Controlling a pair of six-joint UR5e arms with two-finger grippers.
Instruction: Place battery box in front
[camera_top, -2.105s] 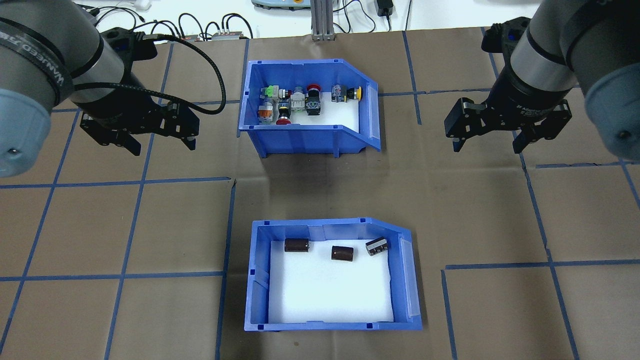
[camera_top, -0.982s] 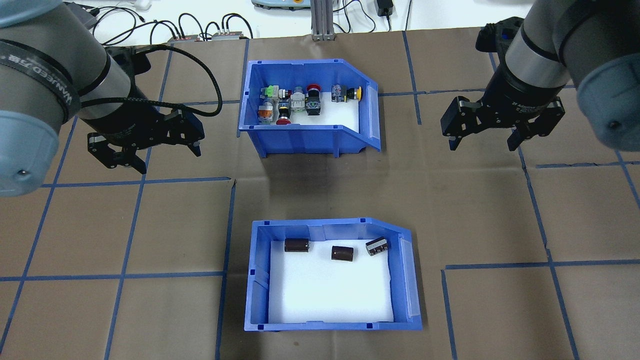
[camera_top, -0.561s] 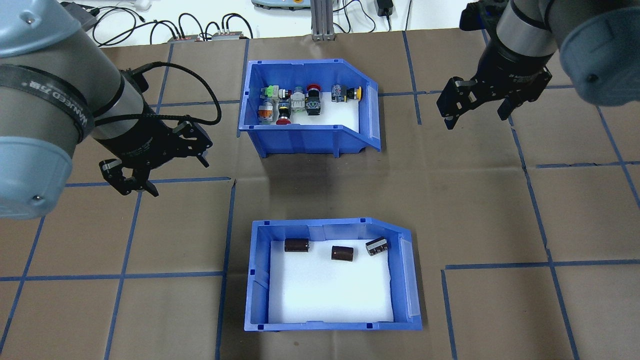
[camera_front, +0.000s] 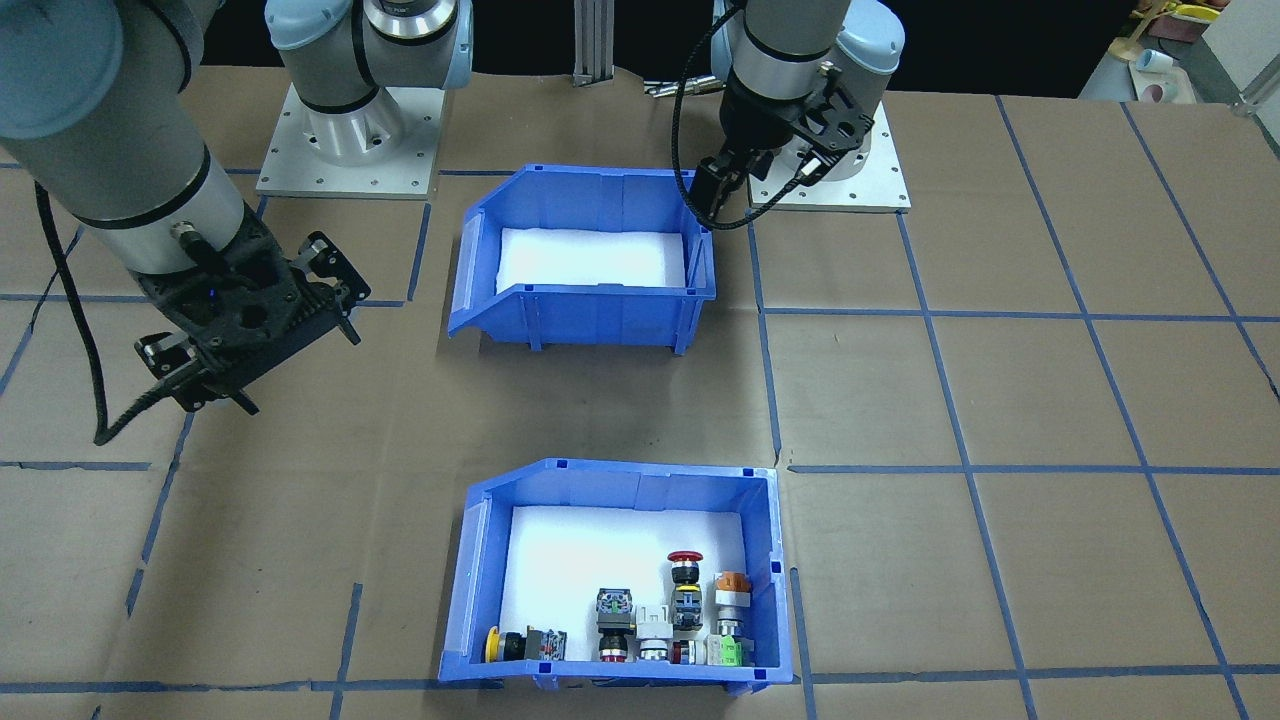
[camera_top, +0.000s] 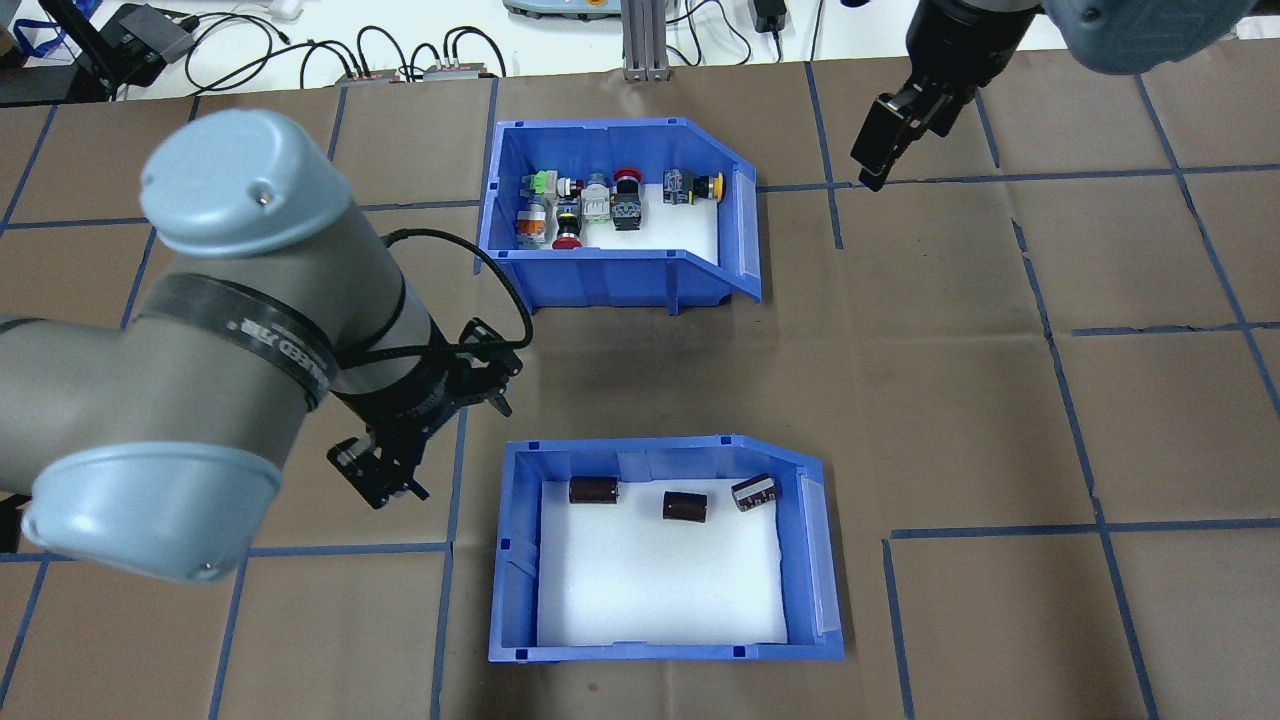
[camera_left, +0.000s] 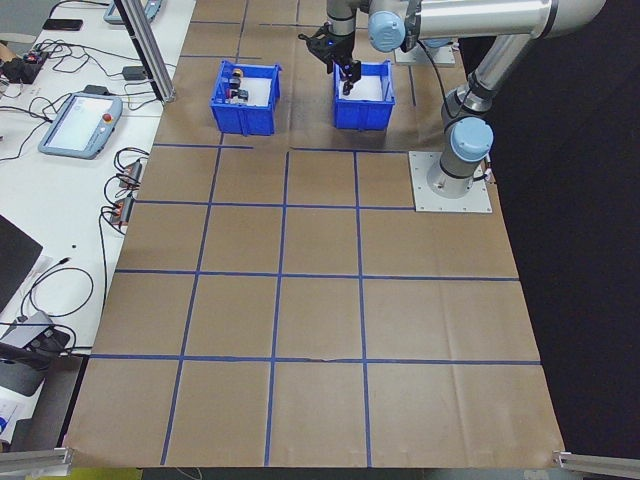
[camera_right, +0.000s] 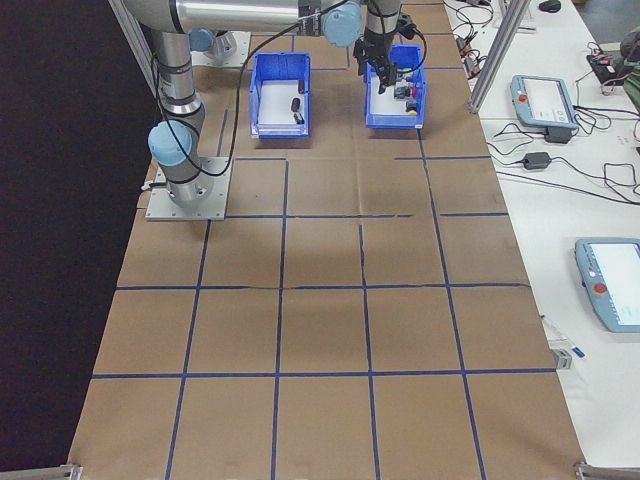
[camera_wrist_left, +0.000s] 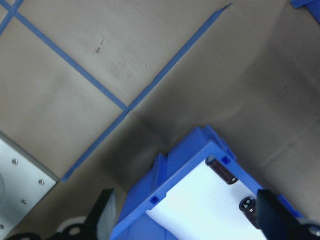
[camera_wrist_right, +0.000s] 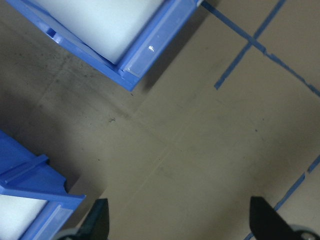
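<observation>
The blue plastic battery box, foam-lined with three dark cylinders, sits on the desk. The left hand hovers just beside its left corner, fingers apart, empty. The right hand, well away, also gapes.

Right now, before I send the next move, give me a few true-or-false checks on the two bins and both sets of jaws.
1. The battery box holds three dark cylinders. True.
2. The left gripper is clamped on the battery box wall. False: its jaws stand open beside the box's left corner, touching nothing.
3. The switch bin sits farther from the robot than the battery box. True.
4. The right gripper carries a push-button switch. False: its jaws are open and empty, off to the side of the switch bin.
5. The battery box is tipped on its side. False: it sits flat on the table.
</observation>
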